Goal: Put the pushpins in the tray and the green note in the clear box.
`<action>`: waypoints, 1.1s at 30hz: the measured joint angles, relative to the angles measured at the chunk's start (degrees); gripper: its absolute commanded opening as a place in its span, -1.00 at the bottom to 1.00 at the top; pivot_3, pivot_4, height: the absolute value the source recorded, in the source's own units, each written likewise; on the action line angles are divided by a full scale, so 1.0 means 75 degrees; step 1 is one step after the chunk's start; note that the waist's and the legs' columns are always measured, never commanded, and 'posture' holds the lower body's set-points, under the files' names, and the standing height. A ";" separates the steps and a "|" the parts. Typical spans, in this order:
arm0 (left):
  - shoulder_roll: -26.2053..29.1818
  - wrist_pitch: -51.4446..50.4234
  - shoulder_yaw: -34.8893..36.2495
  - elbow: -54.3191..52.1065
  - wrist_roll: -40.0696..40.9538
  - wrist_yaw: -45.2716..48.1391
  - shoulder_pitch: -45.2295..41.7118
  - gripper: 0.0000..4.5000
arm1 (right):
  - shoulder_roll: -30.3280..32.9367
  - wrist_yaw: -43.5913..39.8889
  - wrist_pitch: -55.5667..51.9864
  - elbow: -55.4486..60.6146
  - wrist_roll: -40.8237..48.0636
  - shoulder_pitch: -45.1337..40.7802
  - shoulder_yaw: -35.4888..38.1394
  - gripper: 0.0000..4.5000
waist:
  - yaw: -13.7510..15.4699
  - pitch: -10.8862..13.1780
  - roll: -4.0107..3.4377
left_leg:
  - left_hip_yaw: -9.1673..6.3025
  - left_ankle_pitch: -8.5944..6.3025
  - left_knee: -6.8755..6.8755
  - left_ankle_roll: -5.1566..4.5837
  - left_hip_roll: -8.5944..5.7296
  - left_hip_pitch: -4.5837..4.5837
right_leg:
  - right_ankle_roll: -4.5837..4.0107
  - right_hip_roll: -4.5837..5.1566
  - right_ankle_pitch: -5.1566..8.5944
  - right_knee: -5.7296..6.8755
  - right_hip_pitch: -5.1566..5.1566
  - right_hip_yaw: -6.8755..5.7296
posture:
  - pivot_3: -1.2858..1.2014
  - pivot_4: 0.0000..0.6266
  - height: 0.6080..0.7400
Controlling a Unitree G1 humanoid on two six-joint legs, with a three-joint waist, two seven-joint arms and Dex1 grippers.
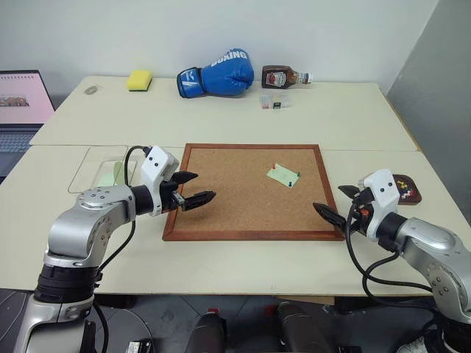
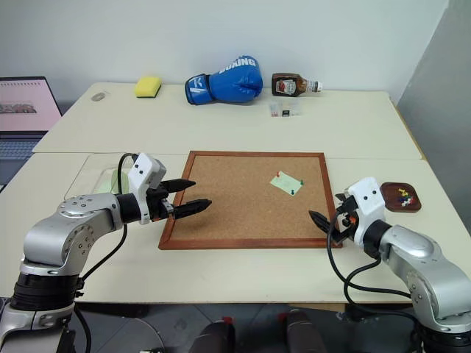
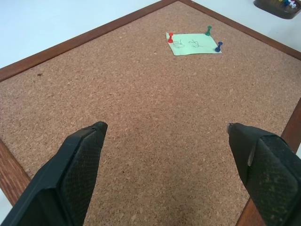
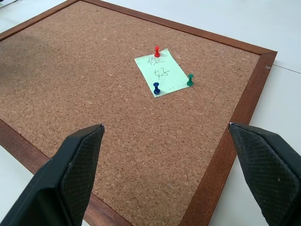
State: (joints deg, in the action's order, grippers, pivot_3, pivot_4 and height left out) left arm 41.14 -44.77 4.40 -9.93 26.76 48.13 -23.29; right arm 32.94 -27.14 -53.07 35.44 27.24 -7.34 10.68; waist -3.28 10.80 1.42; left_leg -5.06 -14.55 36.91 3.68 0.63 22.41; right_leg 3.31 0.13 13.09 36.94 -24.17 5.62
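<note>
The green note (image 4: pixel 163 71) lies on the cork board (image 1: pixel 228 191), toward its far right, held by a red pushpin (image 4: pixel 157 51), a green one (image 4: pixel 190 80) and a blue one (image 4: pixel 156 88). The dark reddish tray (image 2: pixel 397 205) sits right of the board with several pushpins in it. Left of the board stands the clear box (image 1: pixel 81 173), with something pale green inside. My left gripper (image 1: pixel 204 186) hovers open over the board's left edge. Over the near right corner hangs my right gripper (image 1: pixel 327 198), also open, with nothing between its fingers.
At the back of the table lie a yellow sponge (image 1: pixel 139 79), a blue boxing glove (image 1: pixel 217 73), a sauce bottle (image 1: pixel 283 76) and a tiny clear case (image 1: pixel 274 101). A laptop (image 1: pixel 22 110) stands at the far left.
</note>
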 measured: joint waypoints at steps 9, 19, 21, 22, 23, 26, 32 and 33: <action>-0.0207 -0.0015 0.0040 0.0115 0.0318 0.0004 -0.0131 0.50 | 0.0002 0.0010 0.0028 -0.0103 -0.0009 -0.0001 0.0002 1.00 | 0.0001 0.0000 0.0000 | 0.0000 0.0000 0.0003 0.0000 0.0000 -0.0001 | 0.0003 0.0000 -0.0002 0.0002 0.0001 0.0000 | 0.03 -0.52 1.00; -0.0552 0.0045 0.0027 0.0142 0.0346 -0.0034 -0.0294 -0.29 | -0.0046 0.0302 0.0253 -0.0316 -0.0196 -0.0124 -0.0183 1.00 | 0.0001 0.0000 0.0000 | 0.0000 0.0000 0.0004 0.0000 -0.0001 -0.0001 | 0.0031 0.0000 -0.0019 0.0003 0.0001 0.0000 | 0.03 -0.52 1.00; -0.0723 0.0170 -0.0038 0.0301 0.0291 -0.0070 -0.0481 -0.48 | -0.0089 0.0373 0.0374 -0.0542 -0.0338 -0.0335 -0.0336 1.00 | 0.0001 0.0000 0.0000 | 0.0002 0.0000 0.0008 0.0000 -0.0001 -0.0003 | 0.0032 -0.0001 -0.0019 0.0004 0.0003 0.0001 | 0.03 -0.52 1.00; -0.0862 0.0263 -0.0086 0.0411 0.0253 -0.0126 -0.0577 -0.53 | -0.0164 0.0476 0.0457 -0.0677 -0.0455 -0.0454 -0.0413 1.00 | 0.0001 0.0000 0.0000 | 0.0003 0.0000 0.0007 0.0000 -0.0002 -0.0004 | 0.0032 0.0000 -0.0019 0.0001 0.0005 0.0002 | 0.03 -0.52 1.00; -0.1072 0.0443 -0.0168 0.0558 0.0154 -0.0199 -0.0665 -0.64 | -0.0321 0.0609 0.0591 -0.0897 -0.0591 -0.0649 -0.0532 1.00 | 0.0002 -0.0001 0.0000 | 0.0004 0.0000 0.0009 0.0000 -0.0002 -0.0009 | 0.0033 0.0000 -0.0020 0.0003 0.0009 0.0002 | 0.03 -0.52 1.00; -0.1533 0.1016 -0.0586 0.1046 -0.0210 -0.0340 -0.0777 -0.92 | -0.0692 0.0860 0.0977 -0.1558 -0.1022 -0.1101 -0.1009 1.00 | -0.0008 -0.0001 0.0000 | 0.0007 0.0001 0.0006 0.0000 -0.0002 -0.0011 | 0.0037 -0.0001 -0.0025 0.0008 0.0007 0.0006 | 0.03 -0.52 1.00; -0.2180 0.2114 -0.1181 0.2193 -0.1036 -0.0517 -0.1074 -0.98 | -0.1280 0.0999 0.1863 -0.2903 -0.1751 -0.1754 -0.1835 1.00 | 0.0003 -0.0001 0.0000 | 0.0005 0.0001 0.0005 0.0000 -0.0004 -0.0002 | 0.0042 0.0000 -0.0029 0.0005 0.0004 0.0005 | 0.03 -0.52 1.00; -0.2291 0.2270 -0.1275 0.2323 -0.1133 -0.0532 -0.1101 -0.98 | -0.1378 0.0996 0.2002 -0.3120 -0.1837 -0.1873 -0.1956 1.00 | 0.0003 -0.0001 -0.0001 | 0.0005 0.0001 0.0005 0.0000 -0.0007 0.0000 | 0.0044 0.0002 -0.0031 0.0004 0.0002 0.0007 | 0.03 -0.52 1.00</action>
State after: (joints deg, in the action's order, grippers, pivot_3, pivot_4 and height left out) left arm 23.96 -27.74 -5.16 7.49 18.26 44.13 -31.55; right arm 22.61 -19.67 -38.06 12.05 13.46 -21.38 -3.98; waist -3.25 10.80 1.42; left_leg -5.02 -14.55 36.94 3.68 0.58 22.41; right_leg 3.65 0.14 12.86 36.97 -24.15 5.67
